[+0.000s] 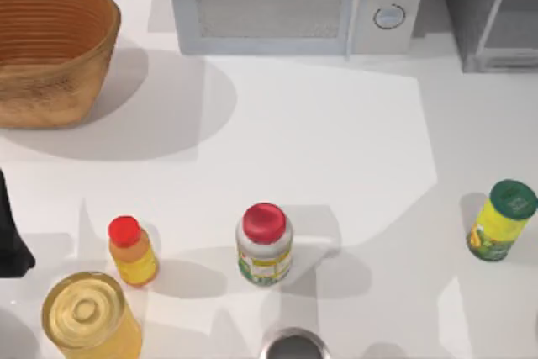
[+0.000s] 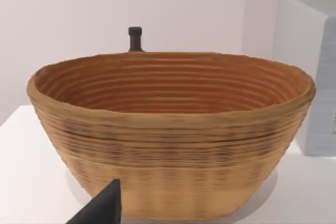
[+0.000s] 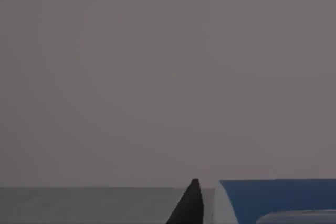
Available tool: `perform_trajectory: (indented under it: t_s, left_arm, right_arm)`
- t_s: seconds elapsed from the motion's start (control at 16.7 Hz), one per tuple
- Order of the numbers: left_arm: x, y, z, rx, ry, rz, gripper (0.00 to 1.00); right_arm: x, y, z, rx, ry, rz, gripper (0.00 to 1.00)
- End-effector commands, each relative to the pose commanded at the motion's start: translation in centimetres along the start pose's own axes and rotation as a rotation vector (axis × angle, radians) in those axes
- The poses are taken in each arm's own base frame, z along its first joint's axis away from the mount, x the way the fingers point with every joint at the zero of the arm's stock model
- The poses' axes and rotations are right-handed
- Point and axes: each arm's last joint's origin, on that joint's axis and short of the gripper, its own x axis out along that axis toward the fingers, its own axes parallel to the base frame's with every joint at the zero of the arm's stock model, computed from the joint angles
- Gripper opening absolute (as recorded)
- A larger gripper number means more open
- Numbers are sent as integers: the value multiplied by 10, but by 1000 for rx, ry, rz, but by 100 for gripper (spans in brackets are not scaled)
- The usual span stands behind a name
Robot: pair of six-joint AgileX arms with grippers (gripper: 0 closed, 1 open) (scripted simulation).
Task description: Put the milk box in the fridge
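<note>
Right tool (image 3: 202, 211) sits beside the milk box (image 3: 278, 198) before grey fridge wall; its grip I cannot tell. I would release only once the carton stands flat inside.

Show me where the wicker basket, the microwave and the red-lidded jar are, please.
wicker basket (image 1: 50, 56): top view, on its woven front wall.
microwave (image 1: 269, 2): top view, on the mesh door window.
red-lidded jar (image 1: 265, 223): top view, on the middle of its red lid.
</note>
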Motion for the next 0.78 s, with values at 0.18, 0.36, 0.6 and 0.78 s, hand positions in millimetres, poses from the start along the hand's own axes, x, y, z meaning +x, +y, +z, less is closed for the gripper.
perform_trajectory:
  t_s: [0.18,0.36,0.6,0.78]
  left_arm:
    - [0,0,0,0,0,0,100]
    - [0,0,0,0,0,0,100]
    - [0,0,0,0,0,0,100]
    - [0,0,0,0,0,0,100]
  right_arm:
    - [0,0,0,0,0,0,15]
    - [0,0,0,0,0,0,38]
    - [0,0,0,0,0,0,68]
    - [0,0,0,0,0,0,90]
